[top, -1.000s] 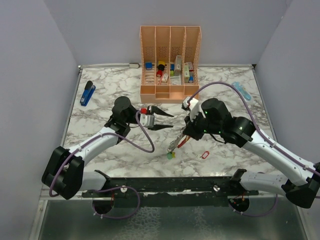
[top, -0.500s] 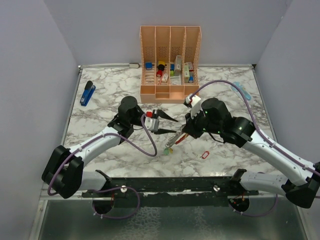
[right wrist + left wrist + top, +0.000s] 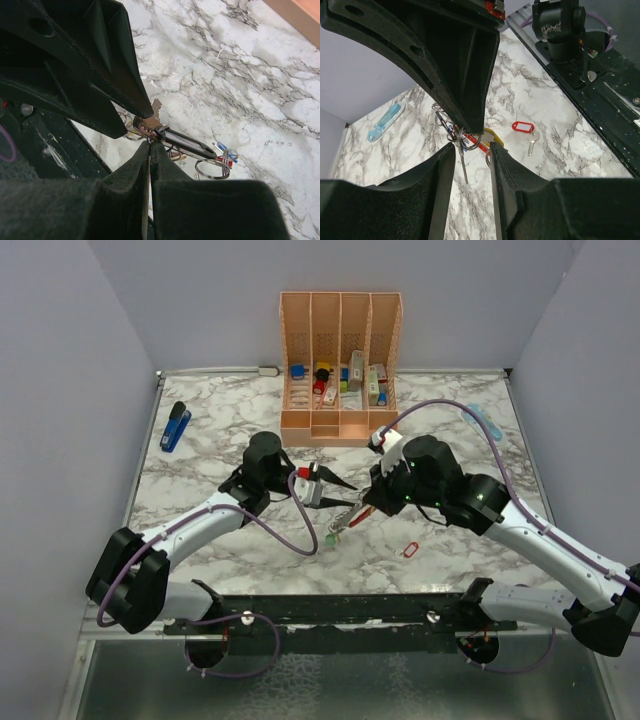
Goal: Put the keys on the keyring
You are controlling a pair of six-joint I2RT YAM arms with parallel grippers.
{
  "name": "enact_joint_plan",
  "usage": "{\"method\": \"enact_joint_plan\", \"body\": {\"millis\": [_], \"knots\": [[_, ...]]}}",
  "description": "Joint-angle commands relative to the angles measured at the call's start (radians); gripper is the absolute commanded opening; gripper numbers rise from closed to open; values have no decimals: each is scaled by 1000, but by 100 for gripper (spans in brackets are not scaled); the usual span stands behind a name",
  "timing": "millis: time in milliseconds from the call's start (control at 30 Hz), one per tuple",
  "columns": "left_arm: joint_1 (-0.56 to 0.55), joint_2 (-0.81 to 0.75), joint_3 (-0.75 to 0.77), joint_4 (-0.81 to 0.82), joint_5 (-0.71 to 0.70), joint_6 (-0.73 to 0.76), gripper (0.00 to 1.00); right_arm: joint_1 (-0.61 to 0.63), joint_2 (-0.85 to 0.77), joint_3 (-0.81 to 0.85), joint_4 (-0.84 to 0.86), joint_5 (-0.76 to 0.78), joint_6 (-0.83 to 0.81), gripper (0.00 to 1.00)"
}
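loose key with red tag (image 3: 410,550) flat on marble table (image 3: 220,440), nearest, well apart from rest. key bundle (image 3: 339,529) hangs from tips of right gripper (image 3: 366,508), whose fingers are pressed together, pinching bundle's rings. red part of keyring (image 3: 359,516) shows in bundle just below those tips. left gripper (image 3: 348,496) comes in from left, fingers apart, straddling top of bundle; contact cannot tell. beyond: blue stapler (image 3: 176,426) far left, peach organizer (image 3: 340,370) at back wall, small items in slots.
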Motion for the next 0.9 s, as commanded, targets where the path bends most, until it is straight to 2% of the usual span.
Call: {"method": "enact_joint_plan", "body": {"millis": [0, 100, 567, 667, 867], "knots": [[-5, 2, 36, -36, 7, 44, 33, 5, -16, -7, 60, 13, 14, 1], [-6, 4, 37, -40, 10, 45, 23, 5, -15, -7, 67, 6, 15, 1], [-14, 23, 55, -45, -1, 60, 23, 5, -19, -12, 82, 0, 21, 1], [-17, 25, 59, -53, -10, 69, 17, 4, -24, -17, 80, 3, 23, 1], [-16, 18, 66, -91, -37, 96, 13, 5, -31, -25, 81, -1, 29, 1]]}}
